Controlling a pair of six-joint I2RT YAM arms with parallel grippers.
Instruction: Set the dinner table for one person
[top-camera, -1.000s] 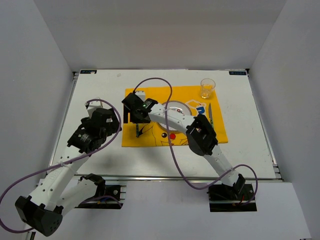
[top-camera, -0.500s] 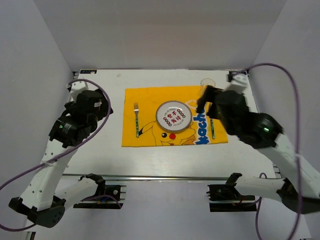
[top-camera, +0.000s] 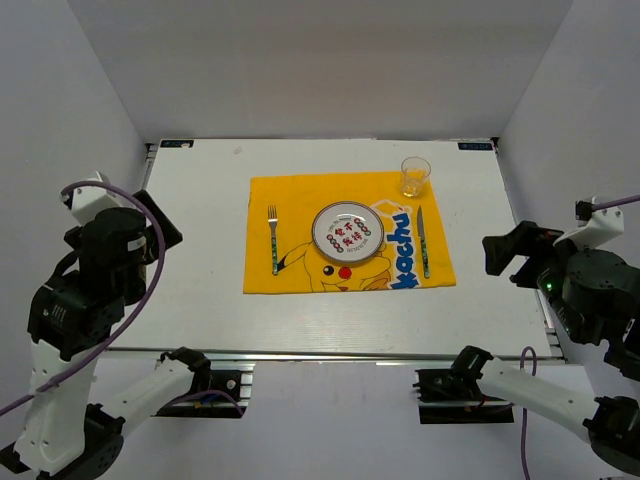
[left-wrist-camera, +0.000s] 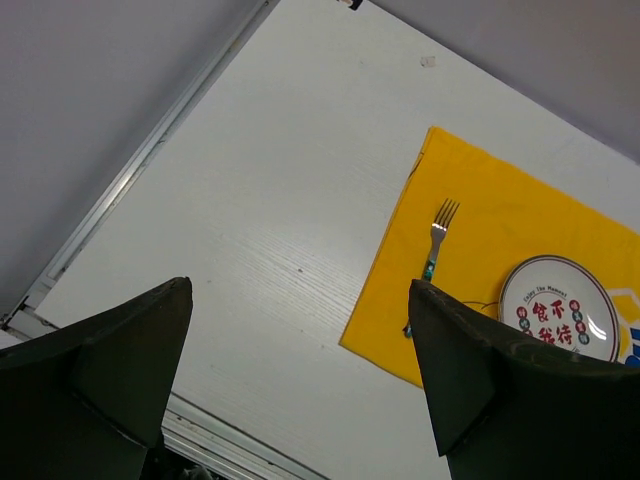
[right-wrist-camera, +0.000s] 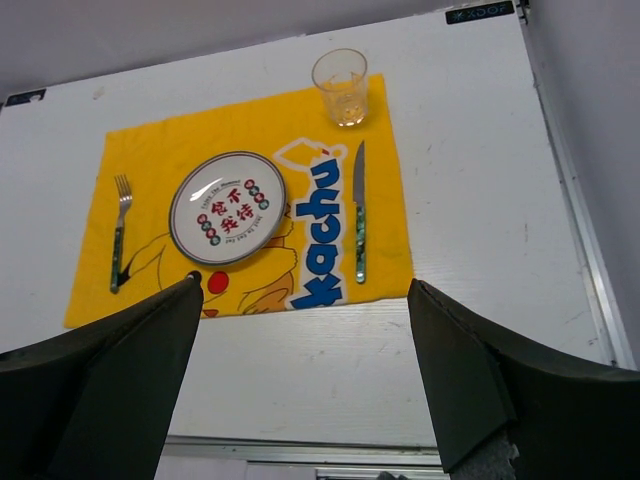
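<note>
Starting with the worktop (top-camera: 200, 300): filled the middle of the top view, white, faintly plank-grained, railed in metal, and carried every piece of the setting. Found on it, about mid-width and nearer the far edge, a yellow cartoon-print cloth (top-camera: 300, 205), laid flat and square to the rails. Noted the left tool (left-wrist-camera: 300, 288) hovering high over the worktop's left edge and the right tool (right-wrist-camera: 305, 285) hovering high over its right edge, each with fingers spread wide apart, gripping nothing and touching nothing. Saw a round plate (top-camera: 347, 232) at the centre of the cloth, printed face up. Spotted a clear glass (top-camera: 415, 176) upright at the cloth's far edge near its right corner, just beyond the knife tip. Logged a knife (top-camera: 423, 243) right of the plate, parallel to the cloth's short edge, handle toward the near side, apart from the plate. Logged a fork (top-camera: 273, 240) left of the plate, tines pointing away, handle near, likewise apart from the plate. Judged the step in hand to be the closing one, with the place for one person looking fully laid. Expected no further grasp; called at most for a check that nothing sat crooked, then for resting both arms well away from the glass, probably the easiest piece to knock over.
</note>
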